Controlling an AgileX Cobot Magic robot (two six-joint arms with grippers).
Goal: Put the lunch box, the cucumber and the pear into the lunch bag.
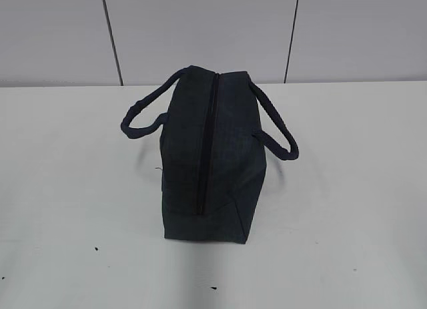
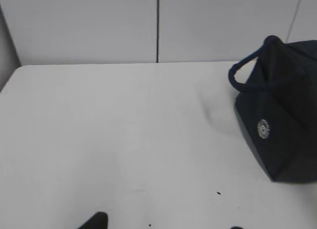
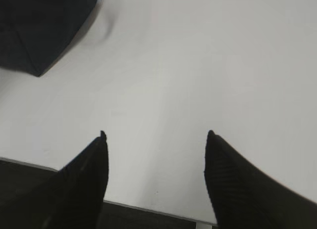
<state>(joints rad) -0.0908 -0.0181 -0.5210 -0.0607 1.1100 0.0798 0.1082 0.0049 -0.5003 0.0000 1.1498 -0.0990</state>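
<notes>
Lunch bag (image 1: 210, 155): 1, mid-bench (image 1: 67, 209), zipper run shut along the top. Lunch box, cucumber, pear: 0 in view. Right tool (image 3: 156, 140): released, empty, near bench edge. Left tool (image 2: 166, 225): tips barely visible, cannot tell. Step, as judged: opening or closing stage; next move needs the zipper pull located.

The exterior view looks down at a slant from in front of the table (image 1: 67, 209) toward the grey wall panels (image 1: 200, 29) and has the lunch bag (image 1: 213, 162) in the middle, at medium distance. The left wrist view sits low over the table, faces the same wall, and sees the lunch bag at its right edge. The right wrist view looks steeply down, close to the table near its front edge, past the right end effector (image 3: 156, 140); the lunch bag shows in its upper left corner. All three views share the lunch bag and the table.
</notes>
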